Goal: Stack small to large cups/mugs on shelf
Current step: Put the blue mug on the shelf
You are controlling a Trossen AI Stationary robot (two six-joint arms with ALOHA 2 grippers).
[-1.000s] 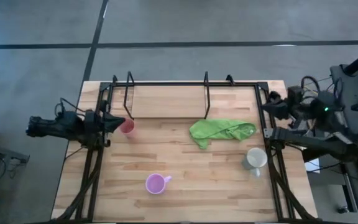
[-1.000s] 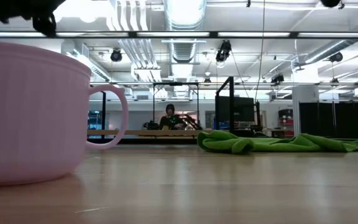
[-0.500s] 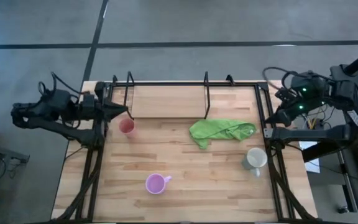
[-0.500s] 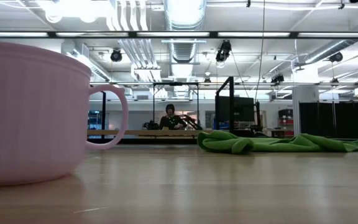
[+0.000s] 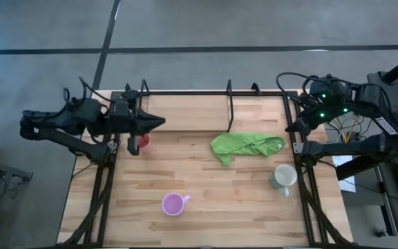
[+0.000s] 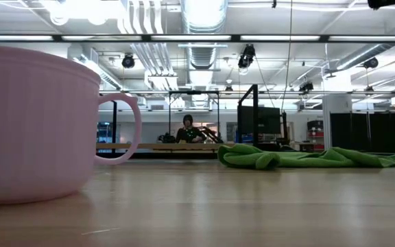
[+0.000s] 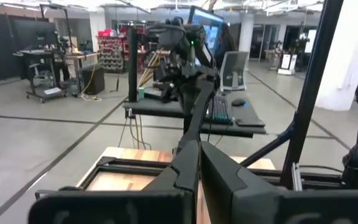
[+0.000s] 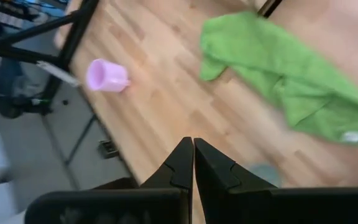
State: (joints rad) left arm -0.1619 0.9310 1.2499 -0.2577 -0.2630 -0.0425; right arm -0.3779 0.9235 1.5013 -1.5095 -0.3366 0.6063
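The red-pink cup stands on the table's left part, just in front of the shelf. The lilac mug stands near the front edge and fills the left of the low view. The grey-white mug stands at the right. My left gripper, shut, hovers level over the shelf's near edge, just past the red-pink cup. My right gripper, shut, hangs over the table's right edge, pointing down at the table.
A crumpled green cloth lies between the shelf and the grey-white mug; it also shows in the right wrist view. Black upright loops stand on the shelf. Bare wood lies in the table's middle.
My left gripper has gone toward the table's right edge, from beside the red-pink cup to past it over the shelf's near edge. My right gripper has turned and sunk a little, staying over the table's right edge. The cups and cloth have stayed where they were.
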